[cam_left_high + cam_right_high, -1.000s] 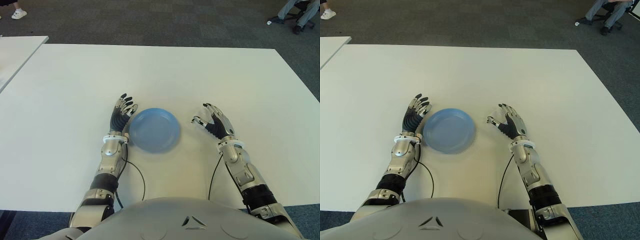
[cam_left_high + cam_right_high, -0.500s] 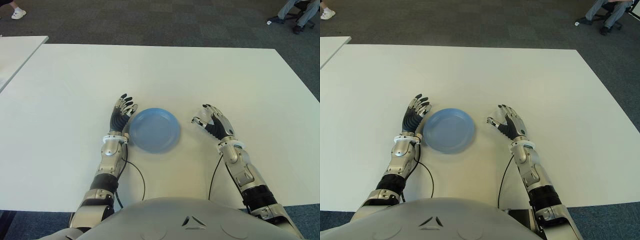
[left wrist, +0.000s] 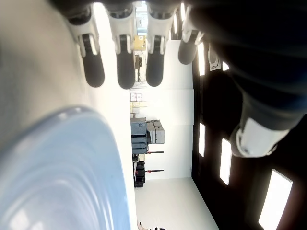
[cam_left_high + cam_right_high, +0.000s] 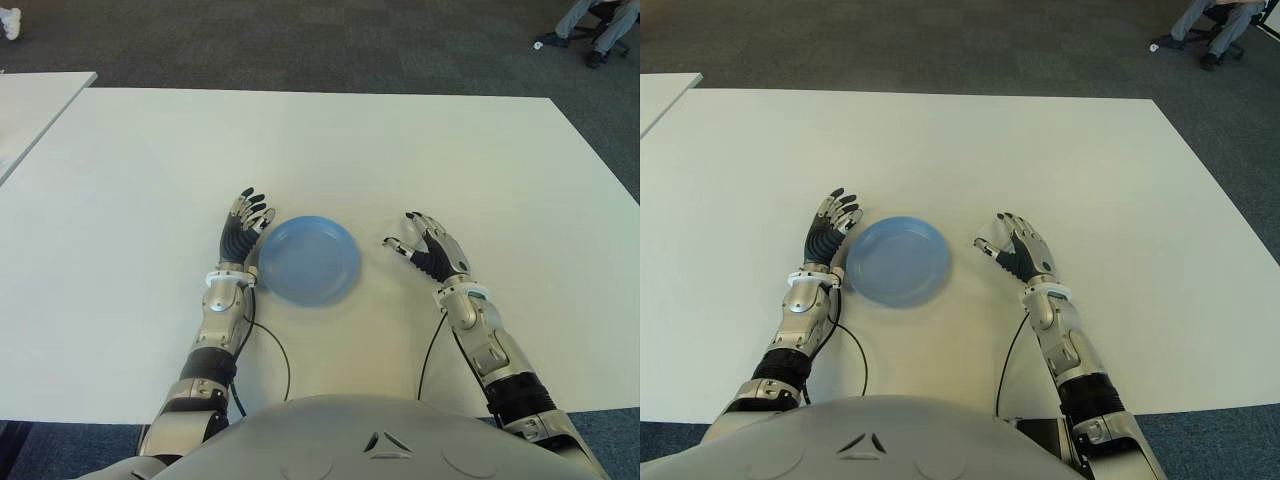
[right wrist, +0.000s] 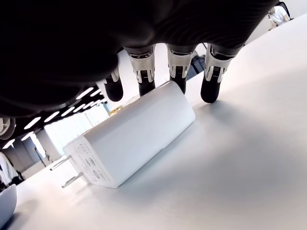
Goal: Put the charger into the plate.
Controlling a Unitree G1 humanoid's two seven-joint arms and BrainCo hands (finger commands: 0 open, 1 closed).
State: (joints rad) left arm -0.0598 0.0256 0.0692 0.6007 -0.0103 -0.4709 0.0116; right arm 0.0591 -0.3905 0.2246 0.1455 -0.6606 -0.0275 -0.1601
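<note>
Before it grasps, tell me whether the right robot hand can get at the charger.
Probably yes. The right robot hand is level beside the charger, which lies flat on the table, fingers open, not closed on it.

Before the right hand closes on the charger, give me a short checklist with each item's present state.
1. Charger lying flat on the table, prongs toward the plate: ok.
2. Right hand beside the charger, fingers spread: ok.
3. Charger gripped: not ok, fingers not closed on it.
4. Plate bare inside: ok.
5. Left hand beside the plate on its left, open, off the path: ok.
6. Thumb placement: cannot tell.
</note>
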